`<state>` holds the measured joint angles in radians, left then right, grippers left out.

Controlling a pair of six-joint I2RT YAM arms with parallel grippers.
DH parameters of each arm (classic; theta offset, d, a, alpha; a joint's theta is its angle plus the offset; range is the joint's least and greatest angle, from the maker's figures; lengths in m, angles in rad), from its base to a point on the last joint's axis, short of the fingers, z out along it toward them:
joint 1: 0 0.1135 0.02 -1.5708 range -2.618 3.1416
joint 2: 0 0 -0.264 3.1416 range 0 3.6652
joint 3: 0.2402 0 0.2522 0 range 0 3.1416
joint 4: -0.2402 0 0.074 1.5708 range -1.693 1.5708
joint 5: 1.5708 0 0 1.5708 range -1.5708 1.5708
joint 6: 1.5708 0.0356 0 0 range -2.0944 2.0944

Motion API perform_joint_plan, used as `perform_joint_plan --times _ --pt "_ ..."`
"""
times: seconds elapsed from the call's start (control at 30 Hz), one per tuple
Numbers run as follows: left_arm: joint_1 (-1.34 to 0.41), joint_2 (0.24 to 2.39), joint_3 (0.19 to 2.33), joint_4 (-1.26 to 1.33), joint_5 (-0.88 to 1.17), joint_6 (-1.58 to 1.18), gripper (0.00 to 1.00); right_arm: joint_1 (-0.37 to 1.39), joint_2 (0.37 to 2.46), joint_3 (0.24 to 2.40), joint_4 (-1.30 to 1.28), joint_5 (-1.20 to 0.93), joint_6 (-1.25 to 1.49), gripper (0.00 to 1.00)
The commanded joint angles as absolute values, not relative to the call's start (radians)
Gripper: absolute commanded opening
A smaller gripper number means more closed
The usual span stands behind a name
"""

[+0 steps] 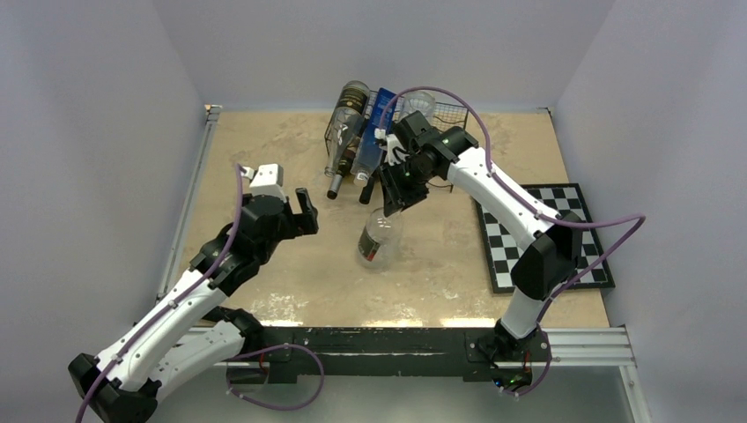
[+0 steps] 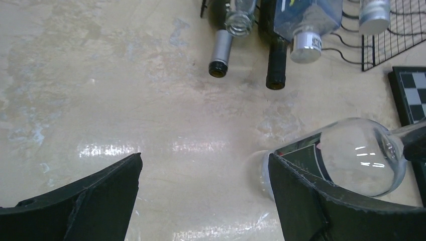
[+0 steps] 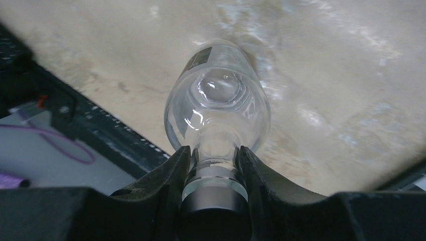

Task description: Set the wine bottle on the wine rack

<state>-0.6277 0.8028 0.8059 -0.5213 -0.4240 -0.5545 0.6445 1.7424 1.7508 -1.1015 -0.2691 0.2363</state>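
Though unclear overhead, right end effector [image 3: 213,153] — clamping bottle [image 3: 218,100]

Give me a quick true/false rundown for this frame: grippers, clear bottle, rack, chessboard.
1. The right gripper is shut on the clear bottle's neck. True.
2. The left gripper holds a bottle. False: it is open and empty, over bare table.
3. The clear bottle lies in the rack. False: it is tilted over the table on the near side of the rack, held by its neck.
4. The rack holds other bottles. True.
5. The chessboard is on the left arm's side. False: it lies on the right arm's side.
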Motion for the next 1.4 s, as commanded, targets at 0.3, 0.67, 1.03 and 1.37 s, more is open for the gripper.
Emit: perform_joint_plan --times 0.3,0.67,1.03,1.37 --pt "-0.610 0.860 0.800 -0.481 -0.276 -0.528 0.99 0.651 1.614 1.456 -0.347 -0.658 0.553 0.00" --pt "-0.530 0.912 0.837 -0.557 -0.200 -0.583 0.99 0.652 1.559 1.204 -0.089 -0.603 0.542 0.00" --pt "-0.185 1.114 0.820 -0.583 0.375 -0.670 0.97 0.650 1.524 0.984 -0.008 -0.507 0.412 0.00" --pt "-0.092 1.238 0.811 -0.641 0.667 -0.667 0.96 0.650 1.524 0.883 -0.010 -0.472 0.370 0.00"
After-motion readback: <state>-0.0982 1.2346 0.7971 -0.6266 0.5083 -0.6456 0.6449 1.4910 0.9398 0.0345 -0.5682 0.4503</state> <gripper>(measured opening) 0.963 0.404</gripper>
